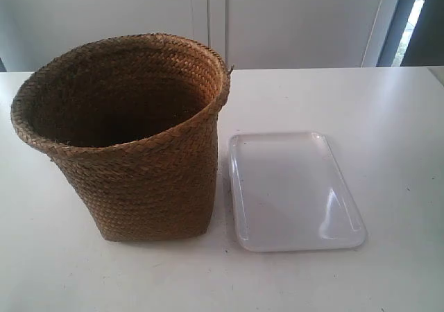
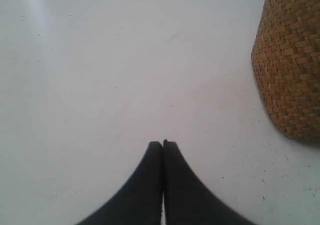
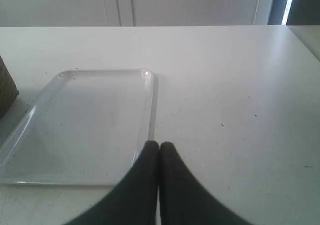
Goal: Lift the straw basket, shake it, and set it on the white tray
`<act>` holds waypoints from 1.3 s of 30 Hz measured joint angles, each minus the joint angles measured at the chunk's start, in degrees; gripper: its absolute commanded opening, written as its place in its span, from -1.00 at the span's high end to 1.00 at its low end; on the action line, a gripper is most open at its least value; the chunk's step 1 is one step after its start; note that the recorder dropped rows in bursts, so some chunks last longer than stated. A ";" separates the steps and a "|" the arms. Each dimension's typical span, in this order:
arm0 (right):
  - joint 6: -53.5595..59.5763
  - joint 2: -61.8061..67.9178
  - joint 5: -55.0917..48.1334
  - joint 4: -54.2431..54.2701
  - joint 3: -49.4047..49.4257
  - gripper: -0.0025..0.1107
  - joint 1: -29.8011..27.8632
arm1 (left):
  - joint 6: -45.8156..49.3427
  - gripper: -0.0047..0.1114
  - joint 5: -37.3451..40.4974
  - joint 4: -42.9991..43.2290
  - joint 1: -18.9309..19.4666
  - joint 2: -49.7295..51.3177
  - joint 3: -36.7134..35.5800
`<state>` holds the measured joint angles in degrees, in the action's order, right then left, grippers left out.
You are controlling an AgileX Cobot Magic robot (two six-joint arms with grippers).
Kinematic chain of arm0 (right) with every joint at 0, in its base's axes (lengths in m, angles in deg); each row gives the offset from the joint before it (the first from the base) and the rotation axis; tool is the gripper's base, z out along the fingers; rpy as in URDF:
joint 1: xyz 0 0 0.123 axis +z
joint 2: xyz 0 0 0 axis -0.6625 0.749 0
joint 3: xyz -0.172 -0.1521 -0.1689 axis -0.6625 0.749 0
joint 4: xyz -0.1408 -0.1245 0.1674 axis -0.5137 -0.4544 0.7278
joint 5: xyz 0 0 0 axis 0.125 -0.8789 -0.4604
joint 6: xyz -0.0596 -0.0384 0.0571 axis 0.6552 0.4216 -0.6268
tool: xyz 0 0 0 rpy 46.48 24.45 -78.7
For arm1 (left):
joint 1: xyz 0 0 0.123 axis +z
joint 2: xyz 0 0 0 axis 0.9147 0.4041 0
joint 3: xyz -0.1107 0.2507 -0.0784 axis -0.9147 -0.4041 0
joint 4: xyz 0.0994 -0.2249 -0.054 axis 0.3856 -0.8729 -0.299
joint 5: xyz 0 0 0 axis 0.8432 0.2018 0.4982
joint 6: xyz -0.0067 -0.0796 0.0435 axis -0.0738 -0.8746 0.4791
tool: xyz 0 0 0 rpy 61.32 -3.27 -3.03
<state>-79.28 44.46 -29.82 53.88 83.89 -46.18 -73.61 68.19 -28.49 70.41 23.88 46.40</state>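
Observation:
The straw basket (image 1: 132, 145) stands upright on the white table, brown and braided, with a wide round rim and dark inside. Right beside it lies the flat white tray (image 1: 295, 191), with nothing on it. No arm shows in the exterior view. In the left wrist view my left gripper (image 2: 163, 144) is shut with nothing in it, over bare table, and the straw basket's wall (image 2: 295, 65) is off to one side, well apart. My right gripper (image 3: 159, 144) is shut too and holds nothing, its tips over the white tray's (image 3: 85, 125) edge. A sliver of the straw basket (image 3: 6, 92) shows beyond the tray.
The white table (image 1: 388, 118) stretches wide around both things. A pale wall with panel seams (image 1: 208, 14) rises behind its far edge, and a dark window frame (image 1: 409, 21) stands at the back corner.

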 measured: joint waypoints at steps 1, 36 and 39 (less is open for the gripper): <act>0.00 0.00 0.00 0.00 0.00 0.96 0.00 | 0.00 0.92 0.00 0.00 0.00 0.00 0.00; 10.55 0.00 0.00 -6.65 0.00 0.96 0.00 | 13.31 0.92 0.00 8.76 0.00 0.00 0.00; 10.55 0.00 0.00 -6.65 0.00 0.96 0.00 | 13.31 0.92 -0.12 12.61 0.00 0.00 0.00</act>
<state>-68.73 44.46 -29.82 47.23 83.89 -46.18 -60.30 68.07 -15.88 70.41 23.88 46.40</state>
